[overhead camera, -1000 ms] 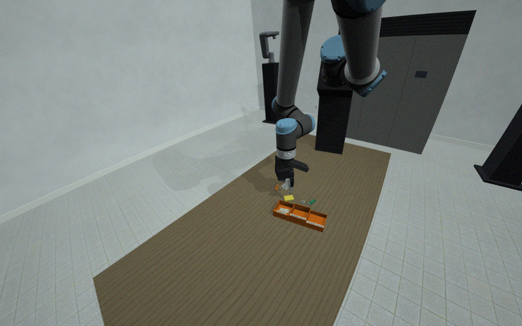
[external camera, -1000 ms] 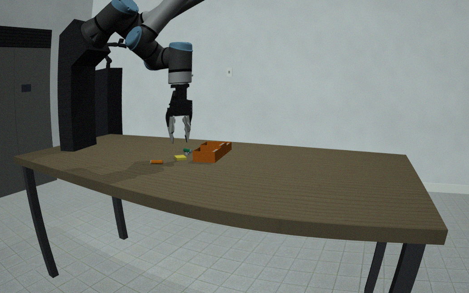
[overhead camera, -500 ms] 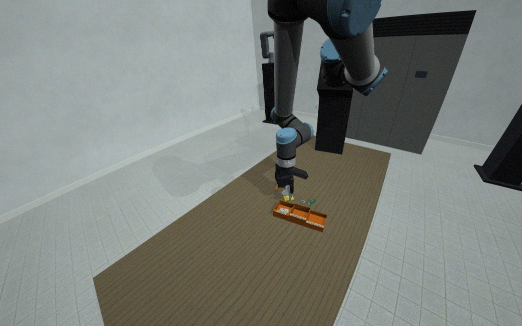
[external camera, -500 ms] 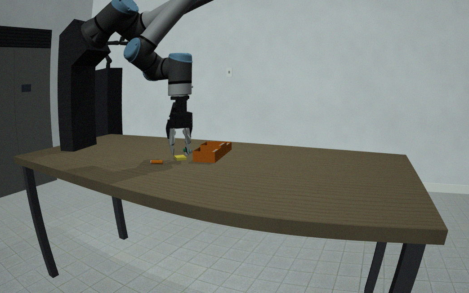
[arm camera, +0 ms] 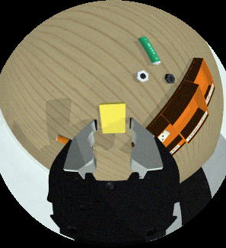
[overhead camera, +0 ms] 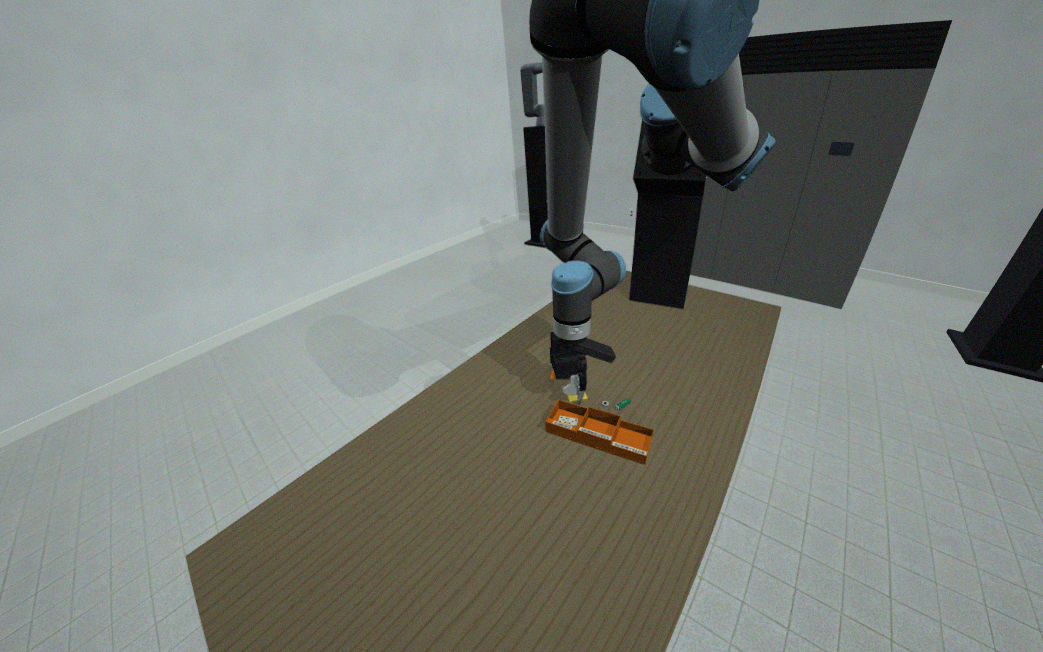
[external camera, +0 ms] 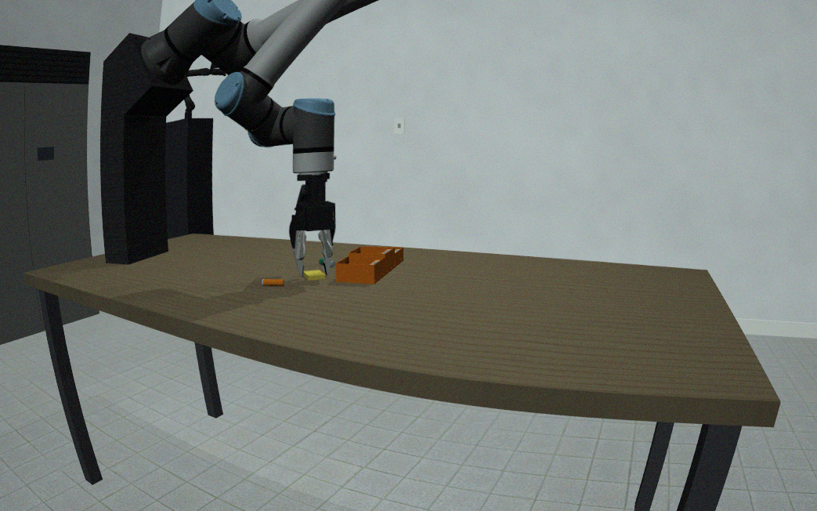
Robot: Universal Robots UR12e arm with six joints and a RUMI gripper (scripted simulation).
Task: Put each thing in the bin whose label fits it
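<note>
My gripper [overhead camera: 576, 394] [external camera: 313, 271] [arm camera: 113, 119] is partly open and points down, low over the table. Its fingertips stand on either side of a yellow block [external camera: 314, 275] [arm camera: 113, 112], with gaps visible in the wrist view. A green cylinder [overhead camera: 623, 403] [arm camera: 149, 50] lies near a silver nut [overhead camera: 604, 403] [arm camera: 142, 76] and a dark hexagonal piece [arm camera: 170, 78]. An orange cylinder [external camera: 272, 282] [arm camera: 62, 139] lies on the other side of the gripper. The three joined orange bins [overhead camera: 594, 440] [external camera: 356, 273] stand upright. White dotted pieces [overhead camera: 566, 421] lie in the left bin in the top view. I cannot read the labels.
The bins' walls stand close beside the gripper. The wooden table [overhead camera: 428, 526] [external camera: 493, 330] extends well beyond them. The arm's black pedestal [overhead camera: 661, 242] [external camera: 145, 183] stands at the table's far end in the top view.
</note>
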